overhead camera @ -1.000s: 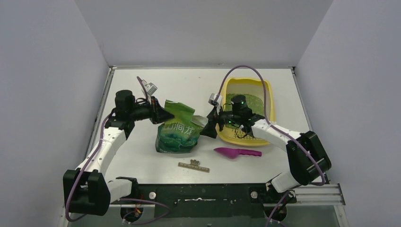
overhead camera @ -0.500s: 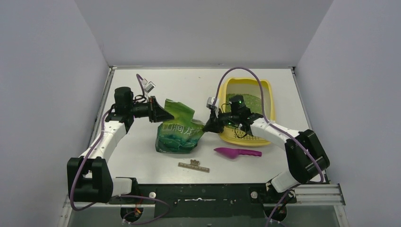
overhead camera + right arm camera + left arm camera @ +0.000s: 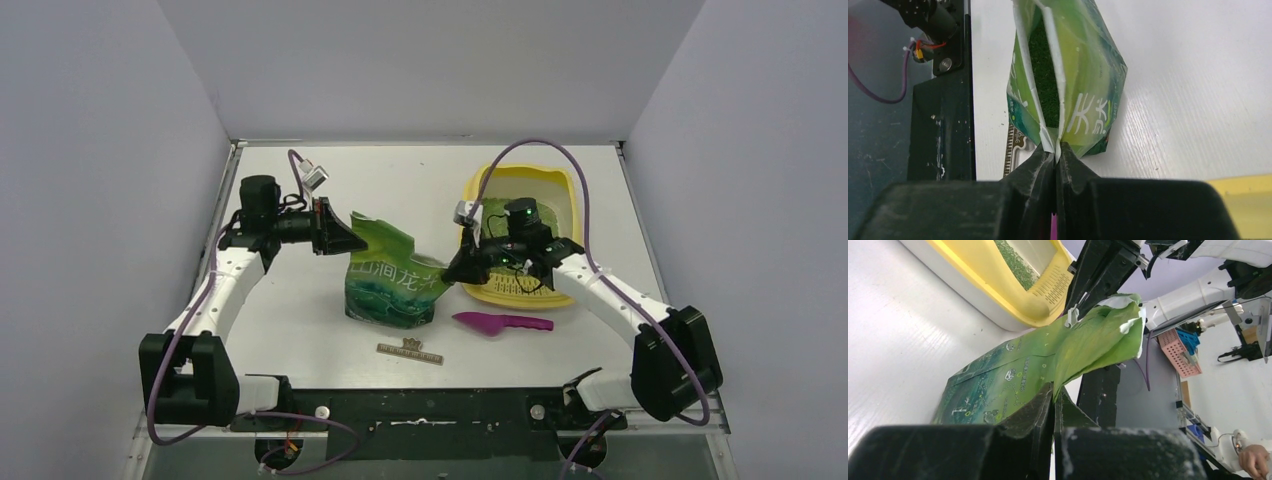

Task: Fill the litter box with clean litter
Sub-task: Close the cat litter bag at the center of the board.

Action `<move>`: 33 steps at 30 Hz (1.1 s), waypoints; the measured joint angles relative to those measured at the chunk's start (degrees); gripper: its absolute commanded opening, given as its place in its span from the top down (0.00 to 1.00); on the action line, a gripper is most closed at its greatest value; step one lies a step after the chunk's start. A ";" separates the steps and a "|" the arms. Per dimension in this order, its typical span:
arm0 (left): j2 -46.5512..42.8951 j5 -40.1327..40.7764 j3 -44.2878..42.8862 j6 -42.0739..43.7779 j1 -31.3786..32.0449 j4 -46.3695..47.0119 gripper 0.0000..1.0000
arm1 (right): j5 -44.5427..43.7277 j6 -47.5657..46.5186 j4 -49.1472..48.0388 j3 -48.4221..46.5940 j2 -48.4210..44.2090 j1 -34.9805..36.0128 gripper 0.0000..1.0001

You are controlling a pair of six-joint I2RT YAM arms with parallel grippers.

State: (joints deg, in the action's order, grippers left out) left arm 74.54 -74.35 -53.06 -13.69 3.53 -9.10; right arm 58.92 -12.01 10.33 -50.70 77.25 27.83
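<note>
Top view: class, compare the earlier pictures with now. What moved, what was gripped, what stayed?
The right pincer shut on the bag's right corner, and the bag slid right, toward the litter box. The left pincer still holds the left corner. The scoop and litter box stayed put.

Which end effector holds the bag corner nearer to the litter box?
The right end effector: it pinches the corner of the bag beside the litter box; the left end effector grips the opposite, farther corner.
</note>
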 measured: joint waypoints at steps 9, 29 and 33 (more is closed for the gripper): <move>1.68 4.07 -5.16 12.13 0.83 -16.17 0.54 | 1.53 9.79 -1.68 0.20 3.91 -4.61 1.00; 2.47 12.63 -0.09 6.12 10.40 -0.74 1.00 | 0.52 10.93 -0.46 -1.31 4.87 -4.33 1.00; 2.99 8.76 -0.37 5.40 7.13 -1.01 1.00 | 2.10 13.70 -1.09 -0.94 4.87 -6.12 1.00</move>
State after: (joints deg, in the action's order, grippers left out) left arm 77.54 -65.58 -53.43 -8.29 10.66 -10.11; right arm 61.01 1.69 9.23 -51.64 82.13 21.71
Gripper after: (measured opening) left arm 0.006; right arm 0.032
